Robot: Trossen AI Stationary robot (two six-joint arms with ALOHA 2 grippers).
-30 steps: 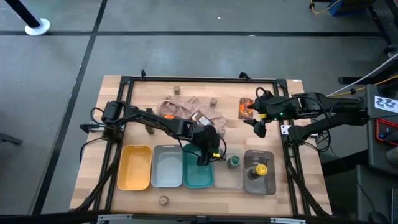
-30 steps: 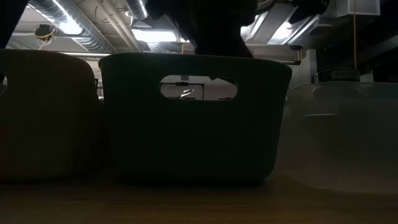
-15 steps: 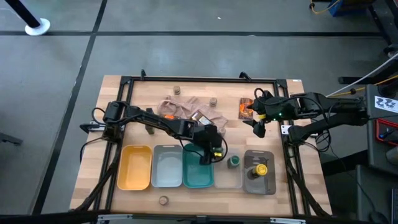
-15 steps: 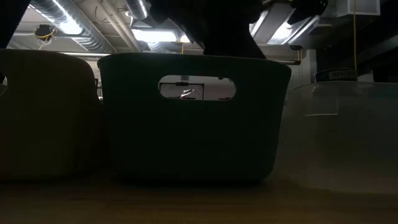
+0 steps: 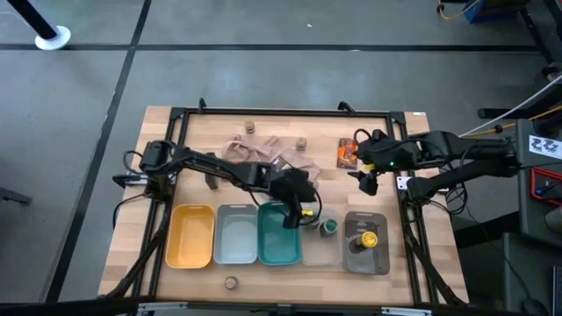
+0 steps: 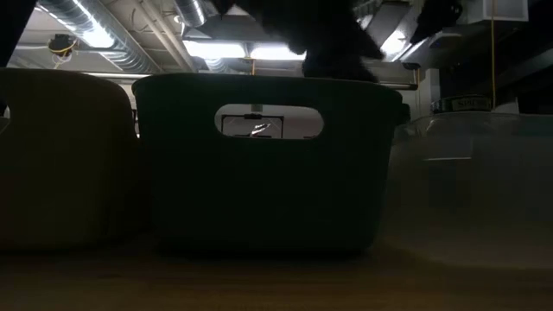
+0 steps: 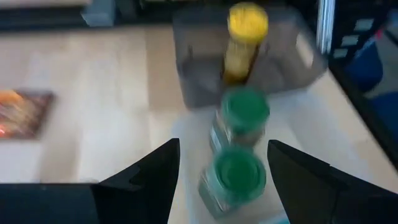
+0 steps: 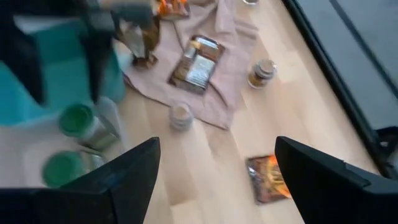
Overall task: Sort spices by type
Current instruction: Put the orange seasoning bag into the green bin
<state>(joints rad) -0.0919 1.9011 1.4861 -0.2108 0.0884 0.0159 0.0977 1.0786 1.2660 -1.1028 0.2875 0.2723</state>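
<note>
Two green-lidded spice jars [image 7: 244, 112] [image 7: 233, 177] stand upright in the clear tray [image 5: 323, 250]. My left gripper [image 5: 301, 213] hangs open just above them, over the border of the teal and clear trays; in the left wrist view its fingers [image 7: 152, 180] frame the nearer jar without touching it. A yellow-lidded jar [image 7: 247, 25] stands in the dark grey tray [image 5: 376, 260]. On the beige-pink cloth [image 5: 263, 158] lie a packet [image 8: 198, 62] and a tan-lidded jar [image 8: 180, 115]. My right gripper [image 5: 364, 182] waits open near the table's right side.
The yellow tray [image 5: 190, 237], grey tray [image 5: 235, 237] and teal tray [image 5: 277, 246] stand in a row along the near side. An orange packet [image 5: 347, 151] and tan-lidded jars [image 5: 250, 127] [image 5: 301, 143] lie at the far side. One jar [image 5: 231, 283] sits by the near edge.
My left gripper has risen from the trays and moved a little toward the table's right edge. The green-lidded jars stay in the clear tray.
</note>
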